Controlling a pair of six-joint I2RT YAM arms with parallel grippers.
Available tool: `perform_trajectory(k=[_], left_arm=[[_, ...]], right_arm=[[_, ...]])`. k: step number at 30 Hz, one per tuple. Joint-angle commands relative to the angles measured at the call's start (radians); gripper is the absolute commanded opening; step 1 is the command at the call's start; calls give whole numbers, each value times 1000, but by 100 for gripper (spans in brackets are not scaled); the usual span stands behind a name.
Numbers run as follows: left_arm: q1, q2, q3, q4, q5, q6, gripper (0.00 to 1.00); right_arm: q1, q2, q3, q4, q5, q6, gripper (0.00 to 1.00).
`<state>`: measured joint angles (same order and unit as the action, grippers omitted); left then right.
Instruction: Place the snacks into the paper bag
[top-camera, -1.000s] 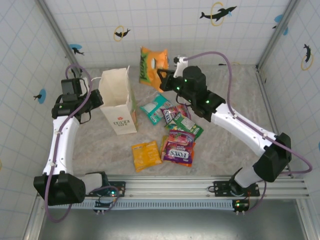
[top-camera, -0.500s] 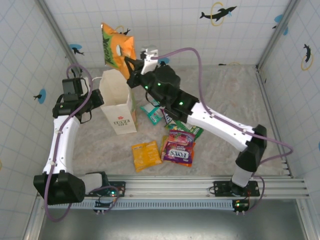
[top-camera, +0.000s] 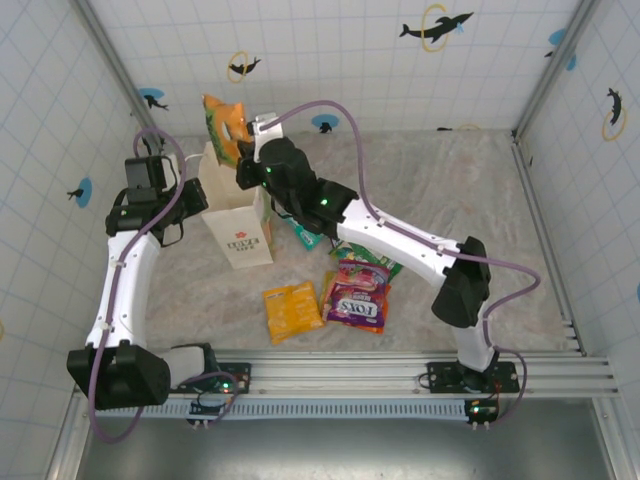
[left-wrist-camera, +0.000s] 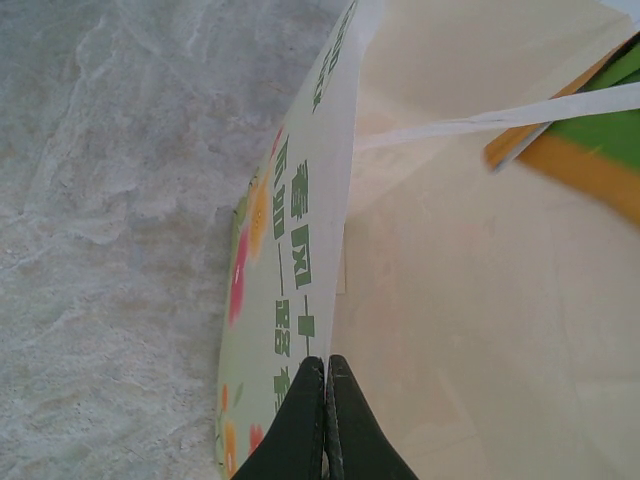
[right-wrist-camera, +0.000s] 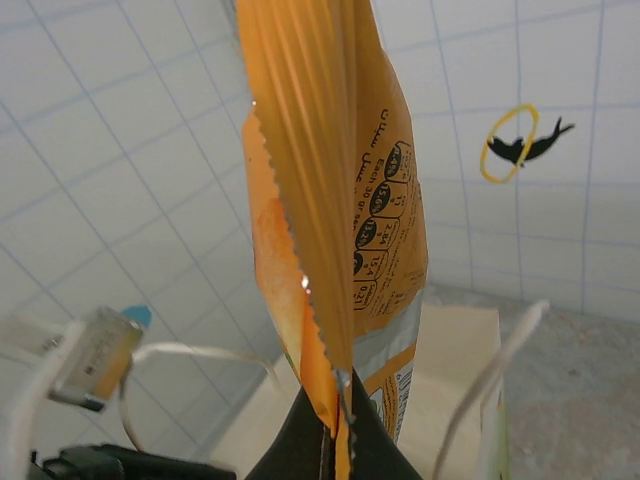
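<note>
My right hand pinches an orange packet upright over the open mouth of the bag, the packet's lower end at the rim. My left hand is at the bag's left rim. On the table lie a yellow packet, the FOX'S bag just beside it, a green packet, and a teal packet partly under my right arm.

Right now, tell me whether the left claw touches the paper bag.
Touching: the left wrist view shows the left claw pinching the paper bag by its wall.
</note>
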<state>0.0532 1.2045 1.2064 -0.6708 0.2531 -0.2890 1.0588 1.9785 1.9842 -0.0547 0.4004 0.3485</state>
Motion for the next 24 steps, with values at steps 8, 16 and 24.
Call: perform_trajectory(k=[8, 16, 24], left_arm=[[-6, 3, 0, 25, -1, 10, 0], [-7, 9, -5, 21, -6, 11, 0], [-7, 9, -6, 11, -23, 46, 0]], right_arm=[[1, 8, 51, -37, 6, 33, 36], [3, -40, 36, -42, -14, -9, 44], [-16, -255, -252, -69, -97, -1, 45]])
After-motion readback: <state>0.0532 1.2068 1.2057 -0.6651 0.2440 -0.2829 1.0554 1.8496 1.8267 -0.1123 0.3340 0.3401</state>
